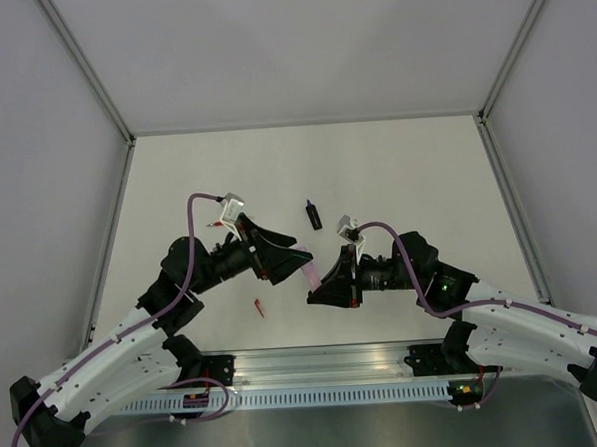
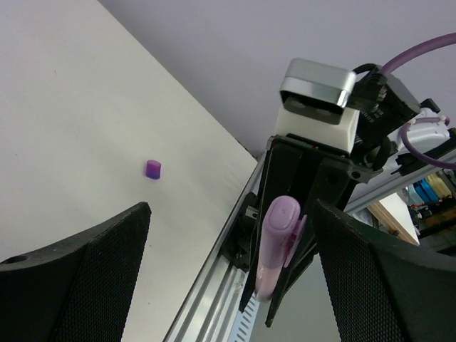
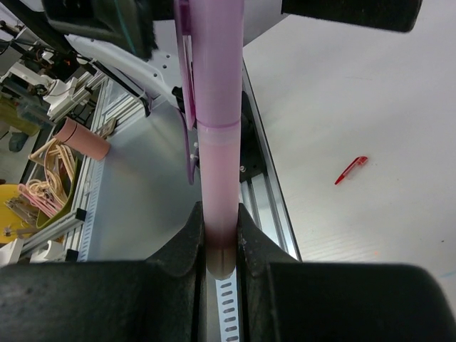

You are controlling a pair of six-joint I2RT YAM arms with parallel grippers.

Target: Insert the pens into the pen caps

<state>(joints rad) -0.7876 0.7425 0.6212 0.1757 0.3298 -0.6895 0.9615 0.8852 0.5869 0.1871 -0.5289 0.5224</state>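
My right gripper [image 1: 314,293] [image 3: 219,221] is shut on the lower end of the pale pink marker [image 1: 307,269] [image 3: 217,164] and holds it above the table's near edge. The marker's far end [image 2: 279,226] bears a lilac piece with a clip. My left gripper [image 1: 289,266] [image 2: 231,214] is open, its fingers [image 2: 85,278] standing wide on either side of that end without touching it. A stubby dark purple cap [image 1: 313,215] [image 2: 153,169] lies on the table. A slim red piece with a clip [image 1: 258,307] [image 3: 351,170] lies near the front. A thin red sliver [image 1: 215,225] shows beside my left wrist.
The aluminium rail [image 1: 326,367] runs along the near edge under both grippers. Grey walls close in the white table [image 1: 396,168] at the back and sides. Clutter [image 3: 64,164] lies beyond the rail, off the table.
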